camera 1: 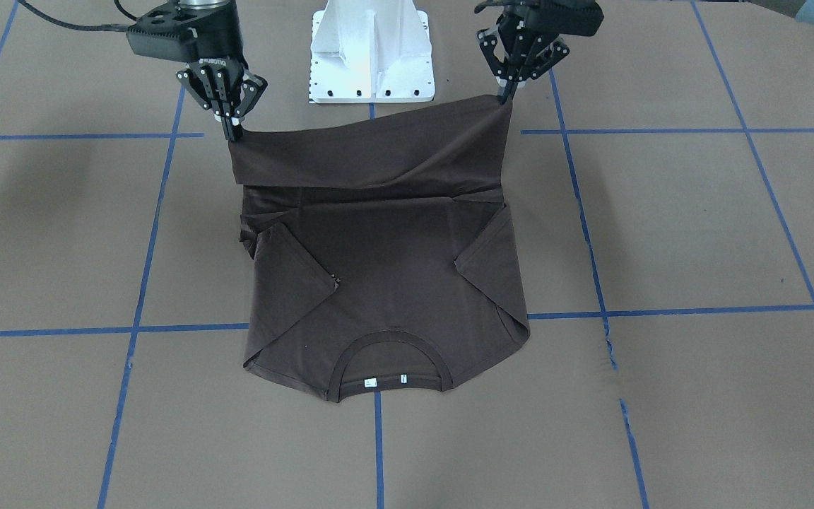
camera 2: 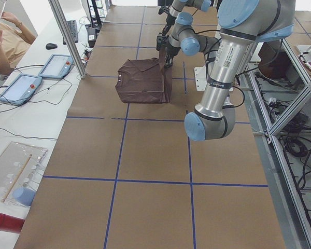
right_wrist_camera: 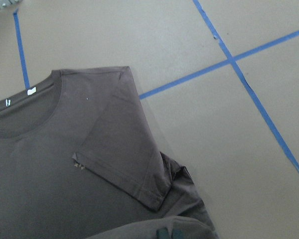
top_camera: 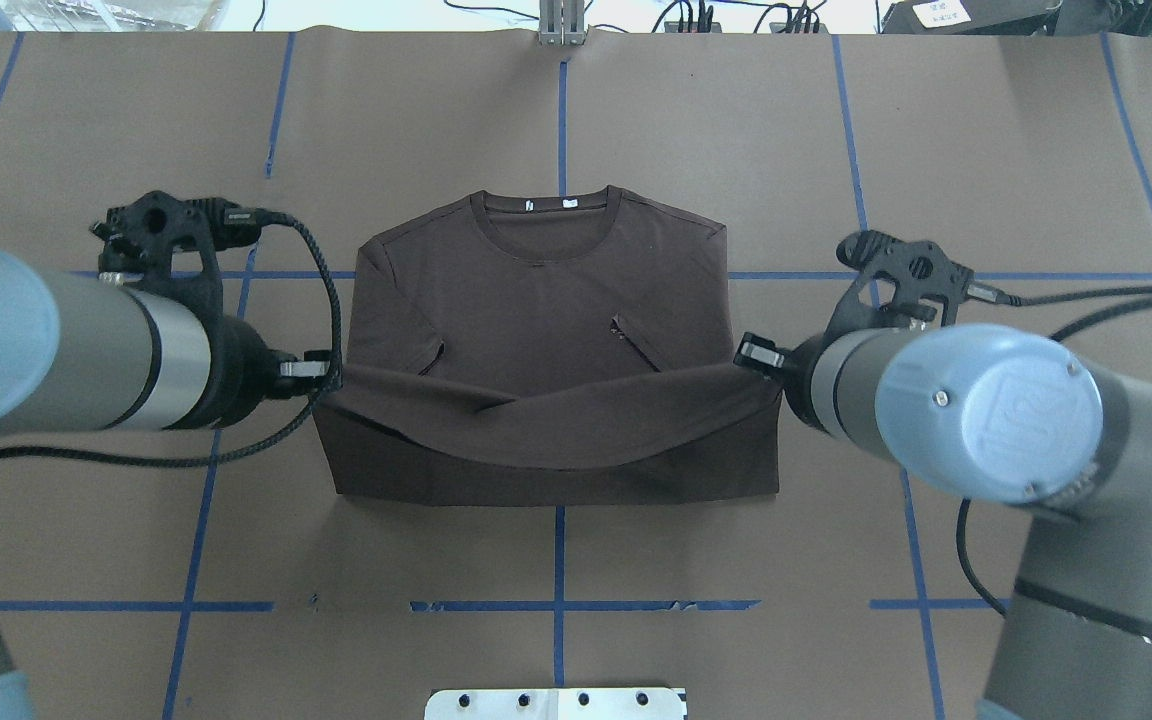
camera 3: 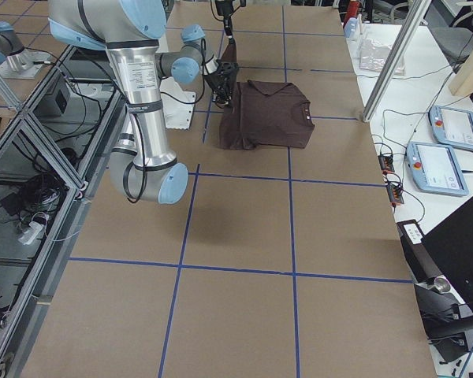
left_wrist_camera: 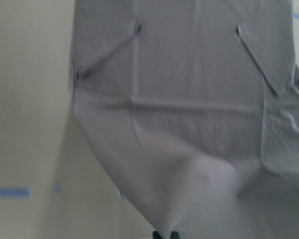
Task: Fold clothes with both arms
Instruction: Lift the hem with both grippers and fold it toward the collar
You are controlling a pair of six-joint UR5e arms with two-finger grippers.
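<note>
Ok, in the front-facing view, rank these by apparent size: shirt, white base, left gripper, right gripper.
Largest: shirt, by far.
Next: base, narrowly, though cropped at the top.
Last: right gripper and left gripper look roughly alike; both are cropped, so they stay unranked.

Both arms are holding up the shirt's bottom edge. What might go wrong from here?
The left arm and right arm each pinch only a corner of the T-shirt in shut jaws, so a corner might slip free. The hem sags between them, so the fold may land creased or crooked. It could also drag the tucked-in sleeves askew.
</note>
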